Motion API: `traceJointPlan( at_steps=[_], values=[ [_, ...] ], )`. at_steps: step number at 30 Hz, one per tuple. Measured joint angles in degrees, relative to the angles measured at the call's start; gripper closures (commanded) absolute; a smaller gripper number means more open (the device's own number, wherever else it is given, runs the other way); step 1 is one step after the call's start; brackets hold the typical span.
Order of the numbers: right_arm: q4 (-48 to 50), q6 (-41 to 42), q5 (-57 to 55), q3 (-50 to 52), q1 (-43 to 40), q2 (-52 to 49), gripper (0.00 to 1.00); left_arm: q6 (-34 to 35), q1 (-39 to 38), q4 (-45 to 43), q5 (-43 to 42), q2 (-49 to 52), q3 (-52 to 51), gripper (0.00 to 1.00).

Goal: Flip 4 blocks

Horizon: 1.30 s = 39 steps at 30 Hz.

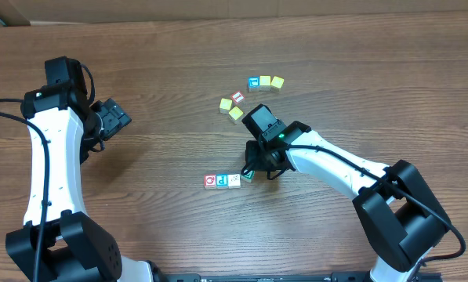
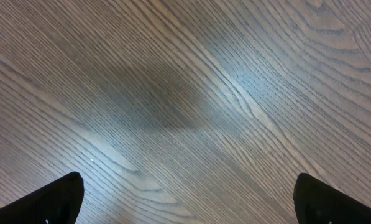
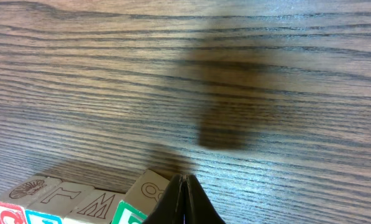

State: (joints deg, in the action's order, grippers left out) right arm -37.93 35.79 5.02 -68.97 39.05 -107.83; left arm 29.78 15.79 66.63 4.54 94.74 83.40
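Wood-grain tabletop [image 1: 163,47]: left tool [image 2: 188,199] spread wide and empty, far off; right tool [image 3: 184,186] pinched shut on nothing, tips beside the green block [image 3: 130,213] ending the row of four blocks [image 1: 223,181], its wrist partly hiding that block overhead; spare cubes [image 1: 235,103] behind it.

My left gripper [image 2: 188,202] hangs with its jaws spread wide over bare counter [image 2: 185,74]. Nothing stands near it, and the whole left half is free for a pass. The four blocks [image 1: 223,181] sit packed in a row, the green one askew, with no finger gap showing between them; their near side and left end are open. My right gripper [image 3: 185,186], pinched closed, is down at the green block [image 3: 128,214] on the row's right end, and my right arm [image 1: 335,164] bars that side. Six loose cubes [image 1: 235,113] crowd the far side, a clear lane between them and the row.
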Motion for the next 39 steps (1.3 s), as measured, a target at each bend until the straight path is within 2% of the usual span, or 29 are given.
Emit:
traceJointPlan(
  at_steps=[23,39],
  values=[
    [-3.8,0.0,9.9,0.0,0.0,0.0,0.96,0.0,0.0,0.0,0.0,0.0,0.0,0.00],
    [-4.3,2.6,12.2,0.0,0.0,0.0,0.91,0.0,0.0,0.0,0.0,0.0,0.0,0.00]
  ],
)
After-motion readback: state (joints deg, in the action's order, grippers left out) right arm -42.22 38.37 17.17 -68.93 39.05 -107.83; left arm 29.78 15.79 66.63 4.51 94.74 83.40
